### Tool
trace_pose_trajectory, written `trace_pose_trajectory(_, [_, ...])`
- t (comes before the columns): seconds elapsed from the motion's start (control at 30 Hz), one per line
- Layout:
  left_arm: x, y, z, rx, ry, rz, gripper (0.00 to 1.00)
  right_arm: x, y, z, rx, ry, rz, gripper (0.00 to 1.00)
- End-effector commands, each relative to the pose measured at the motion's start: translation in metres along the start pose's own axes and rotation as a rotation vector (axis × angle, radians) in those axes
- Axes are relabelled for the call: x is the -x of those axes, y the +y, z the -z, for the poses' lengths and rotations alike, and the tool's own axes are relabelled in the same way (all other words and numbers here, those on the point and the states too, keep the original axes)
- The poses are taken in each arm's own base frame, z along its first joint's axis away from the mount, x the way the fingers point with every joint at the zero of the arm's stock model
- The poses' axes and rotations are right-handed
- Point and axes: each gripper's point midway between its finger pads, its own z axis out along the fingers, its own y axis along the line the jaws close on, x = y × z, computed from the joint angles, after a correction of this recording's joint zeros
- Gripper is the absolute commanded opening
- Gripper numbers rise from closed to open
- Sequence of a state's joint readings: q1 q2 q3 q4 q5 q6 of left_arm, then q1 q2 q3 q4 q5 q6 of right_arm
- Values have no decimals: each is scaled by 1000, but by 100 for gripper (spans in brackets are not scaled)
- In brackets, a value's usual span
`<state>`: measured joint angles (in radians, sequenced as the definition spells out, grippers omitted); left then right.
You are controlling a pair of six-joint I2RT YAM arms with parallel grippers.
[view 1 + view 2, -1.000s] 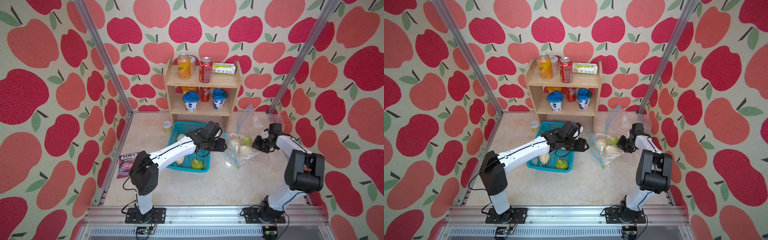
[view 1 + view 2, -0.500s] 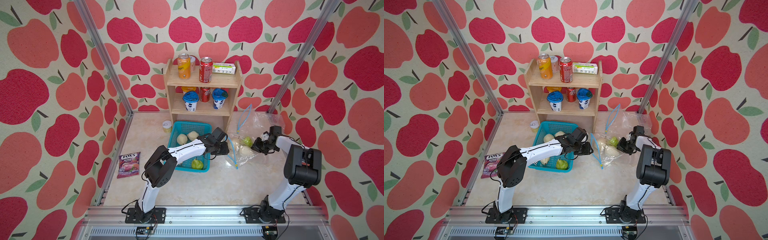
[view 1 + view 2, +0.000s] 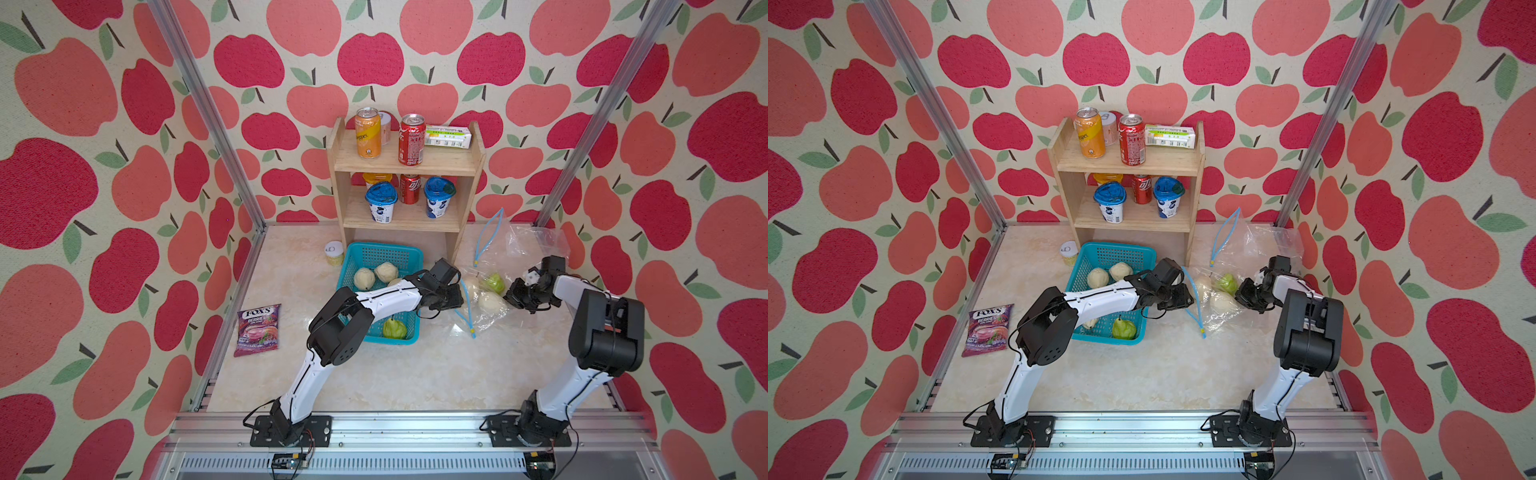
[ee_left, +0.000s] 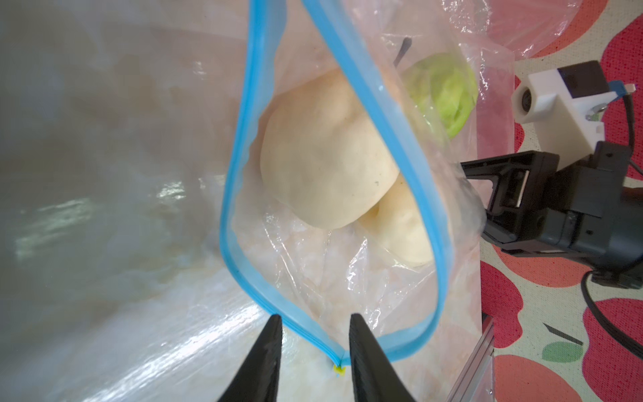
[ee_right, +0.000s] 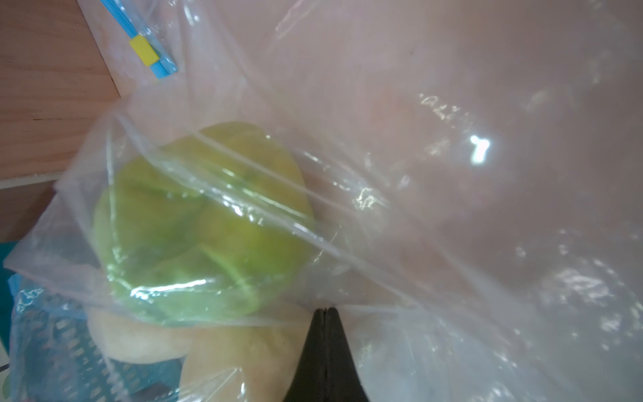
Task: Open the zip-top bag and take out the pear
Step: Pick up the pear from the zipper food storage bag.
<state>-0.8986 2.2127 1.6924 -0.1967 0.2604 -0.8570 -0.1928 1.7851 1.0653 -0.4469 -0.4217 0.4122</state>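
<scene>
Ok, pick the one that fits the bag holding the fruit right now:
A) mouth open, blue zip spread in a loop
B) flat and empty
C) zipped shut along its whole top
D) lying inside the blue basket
A: in the left wrist view the zip-top bag has its blue zip spread in a wide loop, with pale fruit showing through the open mouth.

Wooden shelf (image 3: 409, 166) at back of worktop (image 3: 395, 374): orange can (image 3: 368, 133), red can (image 3: 412, 139) and carton (image 3: 448, 137) on top, two blue-lidded cups (image 3: 381, 203) below. Blue basket (image 3: 382, 251) in front holds pale round fruits (image 3: 364, 278). Sweets packet (image 3: 257, 330) lies by the left edge.
</scene>
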Motion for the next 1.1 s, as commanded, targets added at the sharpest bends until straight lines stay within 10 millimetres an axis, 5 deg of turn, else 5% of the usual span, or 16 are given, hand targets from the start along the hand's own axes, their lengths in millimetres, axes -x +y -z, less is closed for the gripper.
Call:
trace_pose_trajectory(0.0, [18, -13, -7, -56, -65, -7, 46, -6, -2, 0, 14, 16, -11, 0])
trace_pose_trajectory(0.13, [23, -13, -12, -63, -90, -16, 73, -6, 0, 0, 23, 16, -14, 0])
trace_pose_trajectory(0.27, [27, -12, -22, -49, -89, -59, 86, -6, 3, 3, 36, 13, -13, 0])
trace_pose_trajectory(0.6, [40, -6, -47, -76, -167, -136, 100, -12, 0, 1, 39, 25, -23, 0])
trace_pose_trajectory(1.07, [51, 5, -82, -28, -258, -248, 98, -17, -3, 1, 38, 35, -22, 0])
